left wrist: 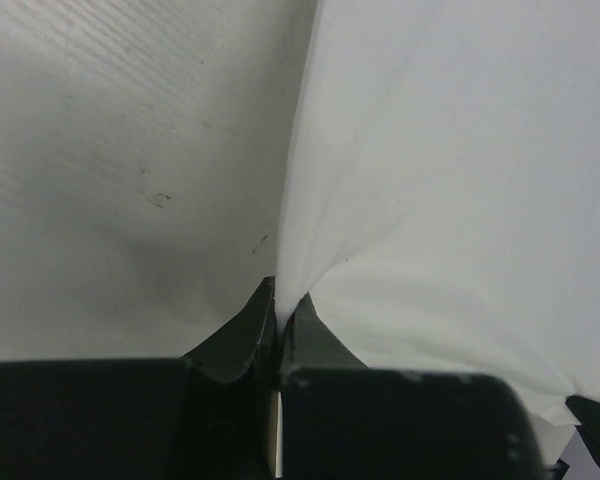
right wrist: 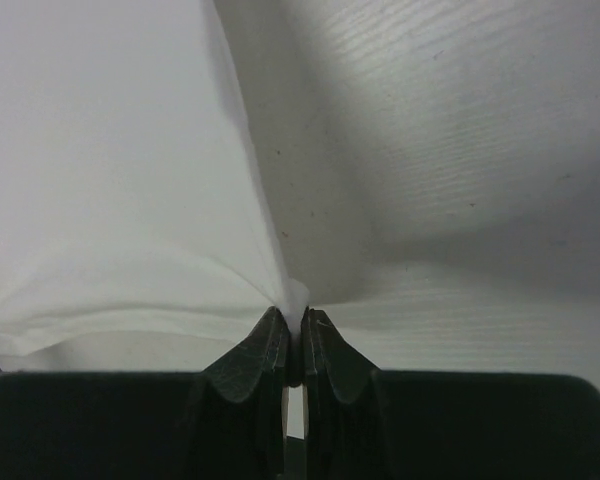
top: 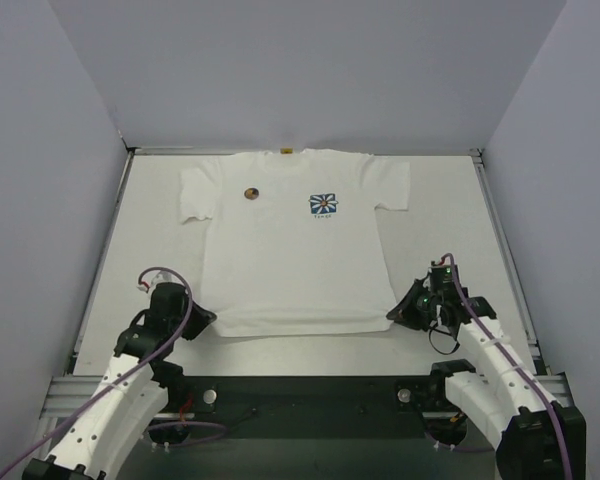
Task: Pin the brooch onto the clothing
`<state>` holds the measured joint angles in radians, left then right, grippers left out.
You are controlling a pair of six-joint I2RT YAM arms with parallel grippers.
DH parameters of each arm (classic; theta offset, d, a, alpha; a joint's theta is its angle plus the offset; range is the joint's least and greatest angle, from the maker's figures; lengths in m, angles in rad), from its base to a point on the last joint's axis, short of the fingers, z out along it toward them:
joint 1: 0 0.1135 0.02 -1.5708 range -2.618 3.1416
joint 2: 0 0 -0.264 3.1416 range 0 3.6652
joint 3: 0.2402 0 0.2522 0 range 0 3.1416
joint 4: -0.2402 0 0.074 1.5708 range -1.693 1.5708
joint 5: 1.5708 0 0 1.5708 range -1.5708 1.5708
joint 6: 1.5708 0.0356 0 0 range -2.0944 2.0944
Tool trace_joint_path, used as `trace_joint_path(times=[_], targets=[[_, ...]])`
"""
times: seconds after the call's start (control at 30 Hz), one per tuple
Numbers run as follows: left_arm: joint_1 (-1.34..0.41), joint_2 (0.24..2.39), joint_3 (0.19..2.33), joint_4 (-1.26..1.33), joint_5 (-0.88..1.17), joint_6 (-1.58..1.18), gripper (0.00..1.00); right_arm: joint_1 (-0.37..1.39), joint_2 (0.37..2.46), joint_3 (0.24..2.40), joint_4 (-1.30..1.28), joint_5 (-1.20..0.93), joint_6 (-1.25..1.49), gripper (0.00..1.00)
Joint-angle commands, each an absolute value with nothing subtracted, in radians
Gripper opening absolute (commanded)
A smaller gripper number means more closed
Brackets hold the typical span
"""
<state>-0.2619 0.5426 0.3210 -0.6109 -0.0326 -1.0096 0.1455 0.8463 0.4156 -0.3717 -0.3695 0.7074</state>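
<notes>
The clothing [top: 290,260], a white T-shirt with a blue-and-white flower print [top: 324,205] on its chest, lies spread flat on the table, collar at the far side. The brooch [top: 251,191], a tiny brownish-gold disc, sits on the shirt's chest to the left of the print. My left gripper [top: 208,322] is shut on the shirt's near left hem corner; white cloth [left wrist: 420,200] is pinched between its jaws [left wrist: 280,305]. My right gripper [top: 393,314] is shut on the near right hem corner, cloth [right wrist: 110,180] bunched at its tips [right wrist: 294,320].
Grey walls [top: 40,200] close in the white table [top: 450,260] on the left, back and right. A metal rail [top: 310,385] runs along the near edge by the arm bases. Bare table shows in both wrist views [left wrist: 110,160] [right wrist: 460,150].
</notes>
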Motion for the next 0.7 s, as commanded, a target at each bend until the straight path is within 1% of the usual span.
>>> trace_joint_path(times=[0.0,0.23,0.67], targets=[[-0.304,0.511,0.322,-0.696,-0.112,-1.112,0.0,0.158,0.813,0.37,-0.442,-0.327,0.772,0.0],[-0.35,0.397,0.31,-0.798,-0.187,-1.203,0.0,0.163,0.796,0.345,-0.479,-0.322,0.808,0.0],[-0.442,0.43,0.334,-0.899,-0.196,-1.262,0.0,0.164,0.785,0.354,-0.566,-0.287,0.808,0.0]])
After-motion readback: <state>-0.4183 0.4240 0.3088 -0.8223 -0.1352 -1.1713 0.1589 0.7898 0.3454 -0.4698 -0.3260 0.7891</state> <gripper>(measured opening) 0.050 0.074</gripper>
